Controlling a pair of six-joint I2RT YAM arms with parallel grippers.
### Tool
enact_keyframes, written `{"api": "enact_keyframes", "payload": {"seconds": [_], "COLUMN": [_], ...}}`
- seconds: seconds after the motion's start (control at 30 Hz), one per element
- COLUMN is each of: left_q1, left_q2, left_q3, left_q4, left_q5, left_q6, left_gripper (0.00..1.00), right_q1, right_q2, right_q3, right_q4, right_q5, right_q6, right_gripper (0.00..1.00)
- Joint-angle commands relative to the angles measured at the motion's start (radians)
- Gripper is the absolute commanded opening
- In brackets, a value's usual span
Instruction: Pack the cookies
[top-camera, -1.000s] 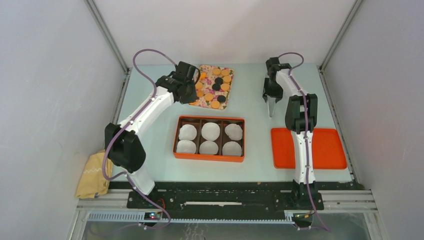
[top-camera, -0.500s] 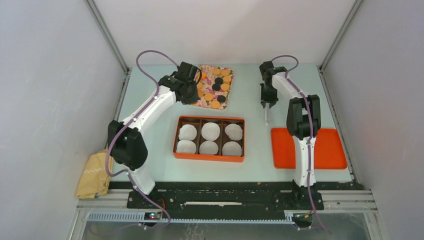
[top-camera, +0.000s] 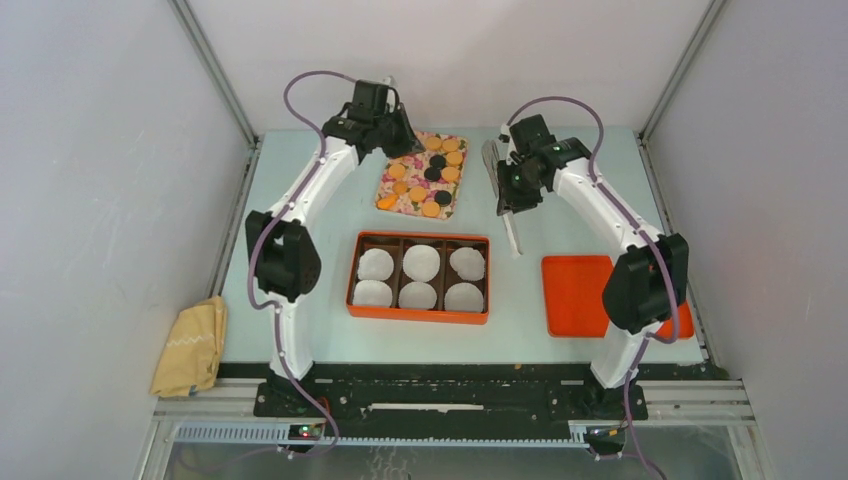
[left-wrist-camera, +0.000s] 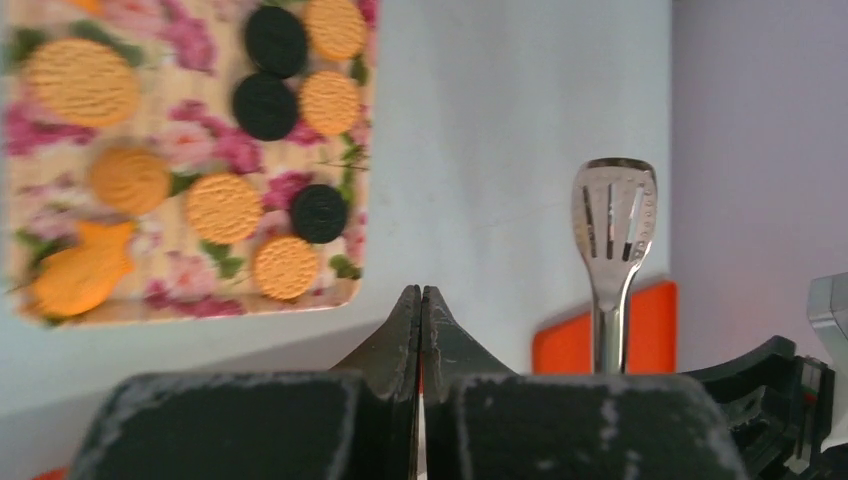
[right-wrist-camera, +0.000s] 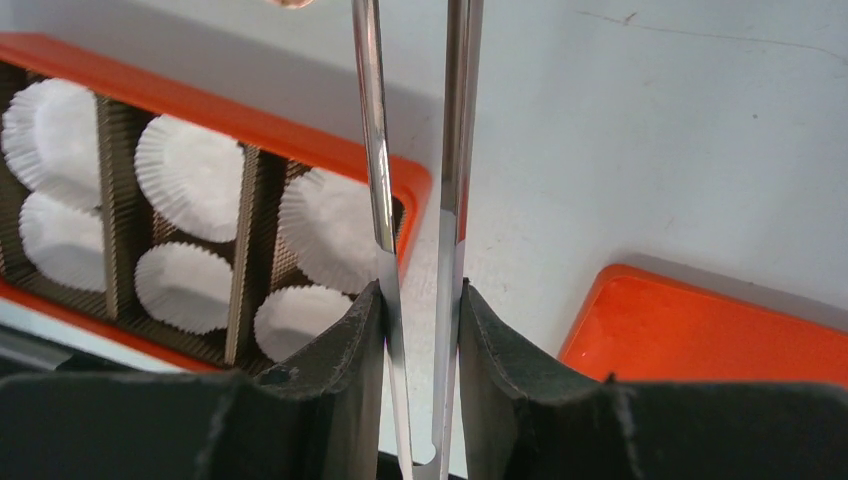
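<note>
Top external view: cookies (top-camera: 432, 173), orange & black, lie on floral tray (top-camera: 410, 203) at far side of table (top-camera: 516, 300), beyond orange box (top-camera: 418, 315) w/ six white paper cups (top-camera: 421, 262). Left tool (left-wrist-camera: 421, 300) pressed together by tray's far-left corner. Right tool (right-wrist-camera: 420, 300) pinches metal tongs (right-wrist-camera: 460, 120), right of tray.

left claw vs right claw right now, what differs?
Grip: the left claw is shut on nothing, fingertips touching; the right claw is clamped on metal tongs, which hold its fingers apart.
Place: the left claw is at the floral tray of cookies; the right claw is off to that tray's right.
Shared: both are black and two-fingered.
</note>
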Motion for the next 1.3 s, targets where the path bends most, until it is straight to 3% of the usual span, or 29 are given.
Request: {"api": "enact_keyframes", "payload": {"seconds": [0.0, 0.27, 0.53, 1.07, 1.27], "left_q1": [-0.011, -0.062, -0.13, -0.136, -0.118], "left_q2": [0.059, 0.01, -0.011, -0.009, -0.039], "left_q3": [0.035, -0.092, -0.191, -0.446, -0.462], "left_q4": [0.138, 0.347, 0.454, 0.486, 0.45], "left_q5": [0.247, 0.363, 0.414, 0.375, 0.338], "left_q6": [-0.091, -0.174, -0.229, -0.194, -0.151], "left_gripper": [0.0, 0.0, 0.01, 0.0, 0.0], "right_q1": [0.009, 0.055, 0.082, 0.07, 0.076], "right_q2": [-0.059, 0.02, 0.095, 0.032, 0.025], "right_q3": [-0.022, 0.029, 0.083, 0.228, 0.201], "right_q4": [0.049, 0.062, 0.065, 0.003, -0.007], "right_q5": [-0.124, -0.182, -0.179, -0.085, -0.079], "right_q6": [-0.036, -0.032, -0.017, -0.021, -0.016], "right_gripper": [0.35, 0.34, 0.32, 0.31, 0.33]}}
